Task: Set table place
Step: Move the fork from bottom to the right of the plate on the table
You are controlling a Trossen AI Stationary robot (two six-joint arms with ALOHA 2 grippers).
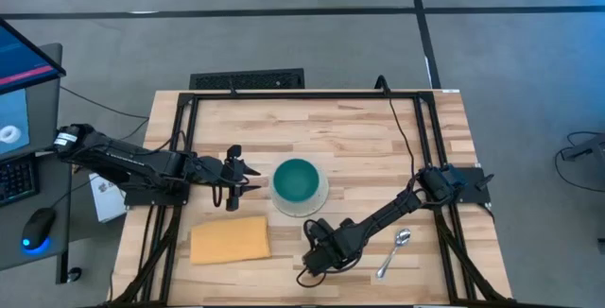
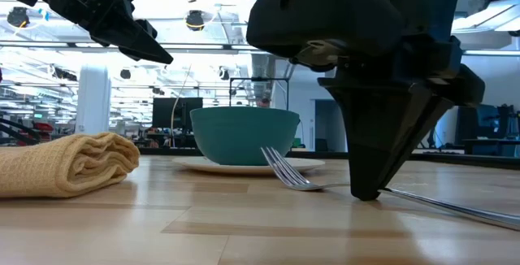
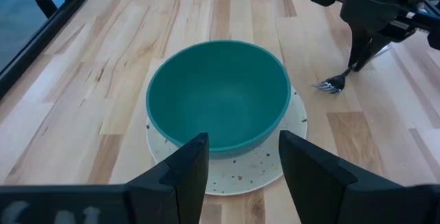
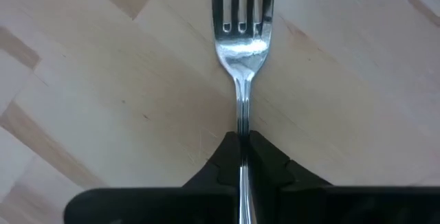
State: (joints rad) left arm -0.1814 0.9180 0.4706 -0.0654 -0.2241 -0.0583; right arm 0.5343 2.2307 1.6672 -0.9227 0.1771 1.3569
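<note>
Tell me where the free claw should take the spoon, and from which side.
Best guess: pinch the spoon mid-handle, coming straight down. It lies flat on the tabletop, the thin handle running diagonally, so set the jaws across it. The right claw is shut on the fork; the left claw hangs open beside the bowl.

Fork (image 4: 242, 52): tine tips cut off by the right wrist view's edge; handle visible between the right gripper (image 4: 242, 157) fingers. High view: fork under that gripper, not discernible. Plate (image 3: 280, 163): largely covered by the teal bowl (image 3: 218, 93). Low view: yellow cloth (image 2: 61, 164) cut off at the picture's edge; left gripper (image 2: 154, 53) fingers' gap unreadable there
</note>
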